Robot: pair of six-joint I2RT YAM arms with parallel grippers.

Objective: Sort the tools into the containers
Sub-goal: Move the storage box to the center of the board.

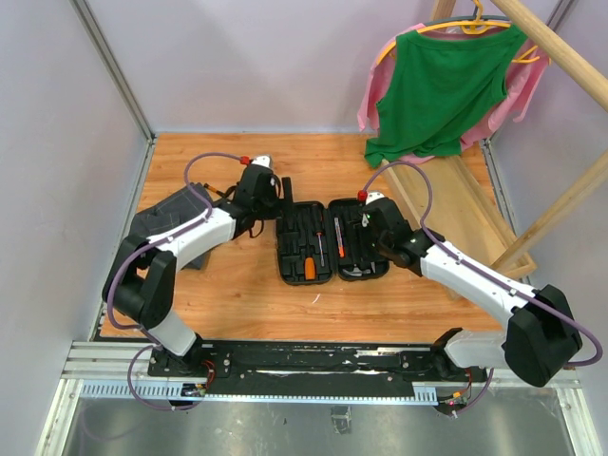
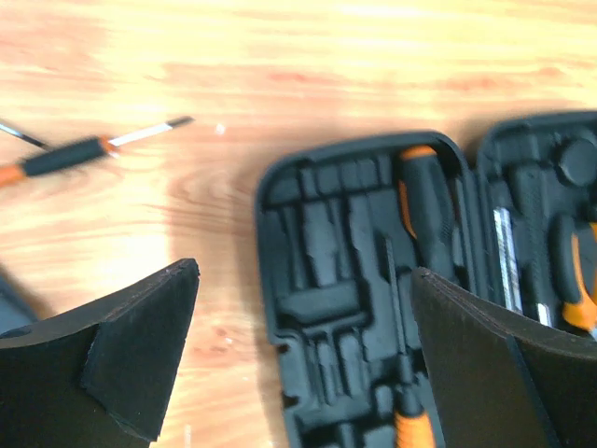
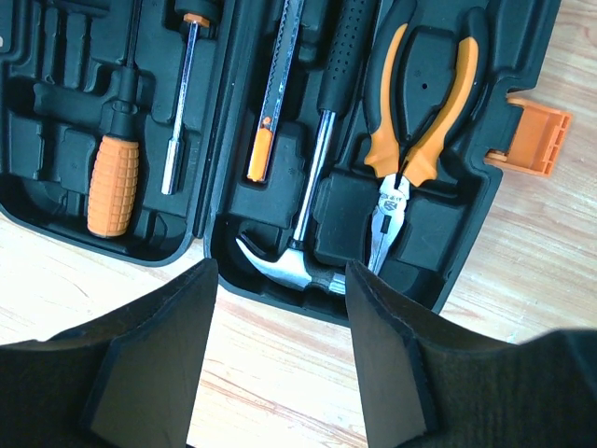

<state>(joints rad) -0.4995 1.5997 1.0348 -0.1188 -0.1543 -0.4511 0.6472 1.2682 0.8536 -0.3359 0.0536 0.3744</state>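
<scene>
Wooden tabletop (image 1: 237, 313), open tool case (image 1: 294, 237), hammer (image 3: 322, 159) lying near-to-far (head nearest), left pincer (image 2: 305, 273) spread, right pincer (image 3: 280, 268) spread

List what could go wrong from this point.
1. The thin orange-and-black screwdriver lies flat on the wooden table, outside the open black plastic tool case; the open left pincer could slip off it.
2. The open right pincer hovers over the black-handled steel claw hammer; lowering might dislodge it or shift the case.
</scene>
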